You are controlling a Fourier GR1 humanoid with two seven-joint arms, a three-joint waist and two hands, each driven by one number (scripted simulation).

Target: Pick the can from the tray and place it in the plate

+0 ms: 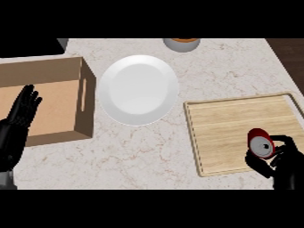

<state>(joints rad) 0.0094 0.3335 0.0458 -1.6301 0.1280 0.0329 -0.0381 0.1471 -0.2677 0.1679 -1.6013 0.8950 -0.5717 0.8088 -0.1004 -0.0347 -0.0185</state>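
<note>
- The red can point(260, 143) sits at the lower right part of the wooden tray point(227, 129), its pale grey end facing up toward the view.
- The right hand point(287, 167) comes in from the lower right corner, and its fingers point(254, 162) and thumb curl round the can from below and from the right, so the hand is gripping the can.
- Whether the can rests on the tray or is raised off it cannot be told.
- The left hand point(13, 129) shows at the left edge, fingers straight and pointing up, holding nothing, over the brown cardboard box point(55, 84).
- The white plate point(138, 90) lies on the tabletop point(147, 151) between the box and the tray, well apart from the can.
- The tabletop is pale marble with faint veins; a dark wooden strip point(302, 58) runs beside it at the upper right.
- A round vessel with an orange top point(182, 43) is cut off at the far edge, too little of it showing to name.
- A black shape point(26, 46) fills the upper left corner, also cut off.
- The lower body of the can is hidden by the right hand.
</note>
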